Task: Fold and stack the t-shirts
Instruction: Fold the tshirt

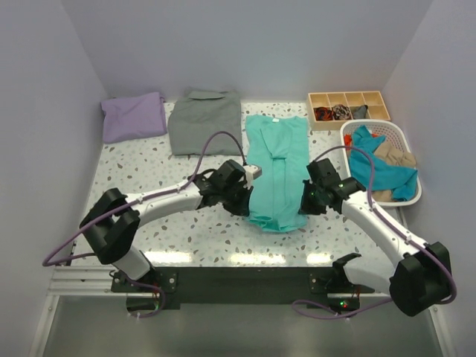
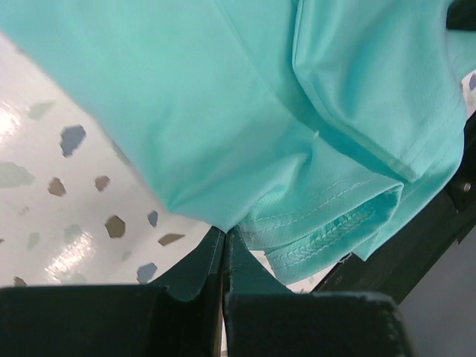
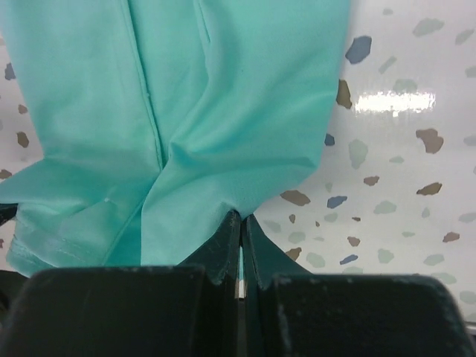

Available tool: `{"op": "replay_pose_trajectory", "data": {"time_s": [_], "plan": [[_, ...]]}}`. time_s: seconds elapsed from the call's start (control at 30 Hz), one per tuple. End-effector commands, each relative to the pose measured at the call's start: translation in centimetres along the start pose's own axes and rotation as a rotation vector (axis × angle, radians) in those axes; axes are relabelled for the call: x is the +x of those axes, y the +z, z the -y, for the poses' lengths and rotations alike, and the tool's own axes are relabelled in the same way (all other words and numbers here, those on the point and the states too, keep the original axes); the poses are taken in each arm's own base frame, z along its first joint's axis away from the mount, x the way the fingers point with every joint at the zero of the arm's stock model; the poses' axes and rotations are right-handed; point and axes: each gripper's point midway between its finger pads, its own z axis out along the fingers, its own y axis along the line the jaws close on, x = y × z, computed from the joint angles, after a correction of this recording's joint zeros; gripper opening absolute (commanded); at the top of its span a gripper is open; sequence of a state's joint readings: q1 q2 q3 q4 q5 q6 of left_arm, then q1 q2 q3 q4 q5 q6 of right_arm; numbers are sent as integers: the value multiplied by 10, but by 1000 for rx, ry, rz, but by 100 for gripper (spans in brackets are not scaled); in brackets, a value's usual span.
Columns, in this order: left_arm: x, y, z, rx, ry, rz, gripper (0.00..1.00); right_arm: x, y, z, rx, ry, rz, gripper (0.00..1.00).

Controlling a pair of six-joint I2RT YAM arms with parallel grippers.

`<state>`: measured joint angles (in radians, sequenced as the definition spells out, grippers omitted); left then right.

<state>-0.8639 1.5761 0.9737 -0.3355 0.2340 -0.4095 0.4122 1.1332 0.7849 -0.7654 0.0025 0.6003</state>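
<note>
Turquoise t-shirt [image 1: 277, 171] lay on the speckled table [image 1: 149, 171], folded lengthwise into a narrow strip. Its collar and small white label sat at the far end, its hem at the near end.

Left gripper [image 1: 249, 195] was at the shirt's near-left edge. Fingers were pressed together, pinching the cloth just beside the stitched hem corner. In the left wrist view that corner sagged in loose layers beside the fingertips.

Right gripper [image 1: 303, 202] was at the shirt's near-right edge, opposite the left one. Fingers were clamped, with a sliver of turquoise cloth showing between them in the right wrist view. The cloth puckered into creases running up from the pinch.

Lavender t-shirt [image 1: 134, 117] lay folded well to the far left of the turquoise shirt. A grey shirt [image 1: 206, 121], also folded, lay just left of the turquoise shirt's collar end.

A wooden tray [image 1: 348, 108] with compartments stood to the far right of the collar. A white basket [image 1: 387, 128] holding mixed clothes stood just right of the shirt's middle.
</note>
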Motion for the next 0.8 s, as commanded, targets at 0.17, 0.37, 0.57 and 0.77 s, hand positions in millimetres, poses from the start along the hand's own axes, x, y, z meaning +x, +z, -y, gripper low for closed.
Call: {"op": "replay_pose_trajectory", "data": {"time_s": [0.17,0.37,0.57,0.77], "plan": [[-66,-1,-16,-51,49,85,0,-60,4,-10,63,-58,140,1],[-91,5,-45,-95,25,99,0,-94,5,-14,112,-70,201,3],[-108,18,-68,-113,15,107,0,-121,17,-9,168,-67,224,6],[-134,29,-76,-108,32,137,0,-139,39,3,214,-34,207,5]]}}
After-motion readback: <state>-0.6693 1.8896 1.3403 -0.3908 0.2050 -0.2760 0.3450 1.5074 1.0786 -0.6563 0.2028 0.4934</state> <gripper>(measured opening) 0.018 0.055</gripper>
